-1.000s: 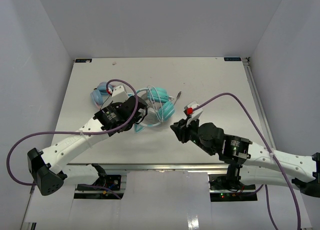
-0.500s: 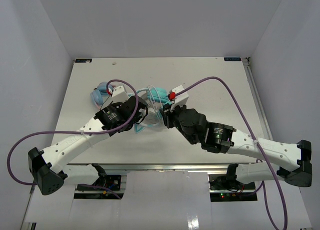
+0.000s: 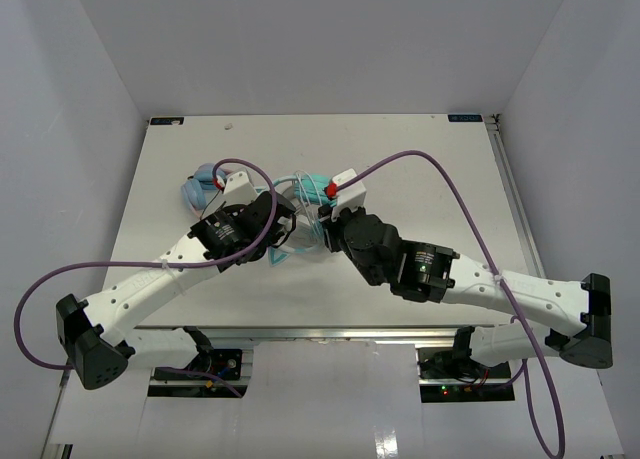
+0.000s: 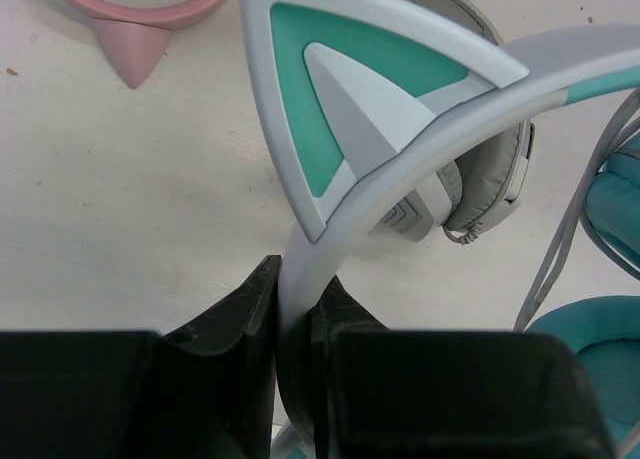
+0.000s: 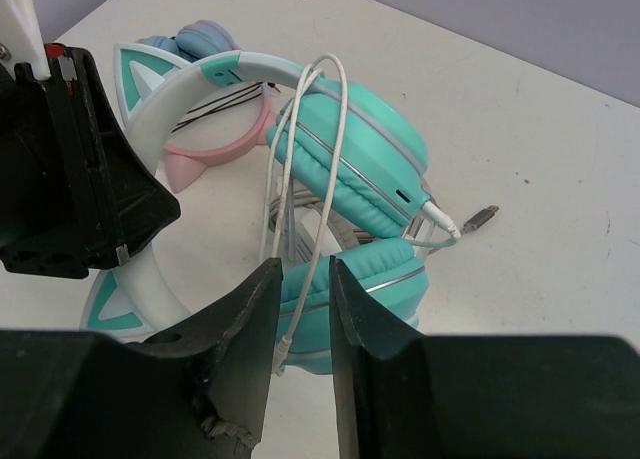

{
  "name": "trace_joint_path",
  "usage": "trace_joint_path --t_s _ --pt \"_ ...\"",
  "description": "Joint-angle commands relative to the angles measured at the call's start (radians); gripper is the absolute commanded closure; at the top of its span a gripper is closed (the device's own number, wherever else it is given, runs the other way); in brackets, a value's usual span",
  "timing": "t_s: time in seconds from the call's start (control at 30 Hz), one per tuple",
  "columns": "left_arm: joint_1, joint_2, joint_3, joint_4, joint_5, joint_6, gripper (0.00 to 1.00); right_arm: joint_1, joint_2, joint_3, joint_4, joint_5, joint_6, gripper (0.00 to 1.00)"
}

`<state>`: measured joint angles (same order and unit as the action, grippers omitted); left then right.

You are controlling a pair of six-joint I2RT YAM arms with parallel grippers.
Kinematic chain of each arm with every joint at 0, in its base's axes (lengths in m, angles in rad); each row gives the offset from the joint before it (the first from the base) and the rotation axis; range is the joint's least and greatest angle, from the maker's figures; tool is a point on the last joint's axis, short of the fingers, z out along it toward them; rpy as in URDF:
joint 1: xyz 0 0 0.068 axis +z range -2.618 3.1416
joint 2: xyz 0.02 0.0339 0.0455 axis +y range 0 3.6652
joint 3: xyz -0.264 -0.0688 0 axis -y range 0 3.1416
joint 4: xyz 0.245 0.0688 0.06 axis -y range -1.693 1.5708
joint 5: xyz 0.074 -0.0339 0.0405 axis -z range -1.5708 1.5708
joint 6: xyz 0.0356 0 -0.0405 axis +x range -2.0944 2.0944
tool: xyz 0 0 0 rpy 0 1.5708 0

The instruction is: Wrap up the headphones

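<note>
The teal headphones (image 3: 312,184) are held up above the table's middle, their round ear cups (image 5: 360,169) stacked on edge. My left gripper (image 4: 297,309) is shut on the pale headband (image 4: 400,129) just below a cat-ear point; in the top view this gripper (image 3: 285,219) sits left of the cups. My right gripper (image 5: 305,269) is slightly open in front of the lower cup, on the cups' right in the top view (image 3: 322,224). The thin whitish cable (image 5: 328,205) loops over the cups and hangs down between its fingers without being pinched.
Light-blue-and-pink headphones (image 3: 200,187) lie left of the teal pair, their pink band (image 4: 150,14) close behind my left fingers. A grey-white ear cup (image 4: 480,179) sits under the teal band. A cable plug (image 5: 482,217) rests on the table right of the cups.
My right arm has swung left and forward from the table's right-hand side up to the teal ear cups, bringing its fingers around the hanging cable. The left arm has held still on the headband.
</note>
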<state>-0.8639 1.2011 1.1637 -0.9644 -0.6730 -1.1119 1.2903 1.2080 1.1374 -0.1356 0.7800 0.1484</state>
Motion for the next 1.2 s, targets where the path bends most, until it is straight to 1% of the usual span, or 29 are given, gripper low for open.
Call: trace_joint_path --t_s 0.0,0.6,0.77,0.9,1.07,1.17 --pt "0.003 -0.038 0.008 0.055 -0.013 -0.032 1.0 -0.005 0.004 0.033 0.027 0.035 -0.013 0.68" --pt "0.002 -0.048 -0.001 0.067 0.004 -0.037 1.0 -0.04 0.052 0.02 0.065 0.0 -0.031 0.71" --pt "0.003 -0.05 -0.004 0.07 0.006 -0.037 1.0 -0.04 0.068 0.02 0.068 -0.015 -0.036 0.81" --pt "0.002 -0.052 -0.004 0.072 0.0 -0.035 1.0 -0.039 0.067 0.015 0.067 -0.026 -0.035 0.91" --pt "0.002 -0.032 0.015 0.032 -0.019 -0.068 1.0 -0.03 0.036 -0.009 0.067 -0.095 -0.029 0.92" --pt "0.003 -0.006 0.041 0.0 -0.024 -0.091 1.0 -0.014 0.026 -0.022 0.065 -0.107 -0.032 0.92"
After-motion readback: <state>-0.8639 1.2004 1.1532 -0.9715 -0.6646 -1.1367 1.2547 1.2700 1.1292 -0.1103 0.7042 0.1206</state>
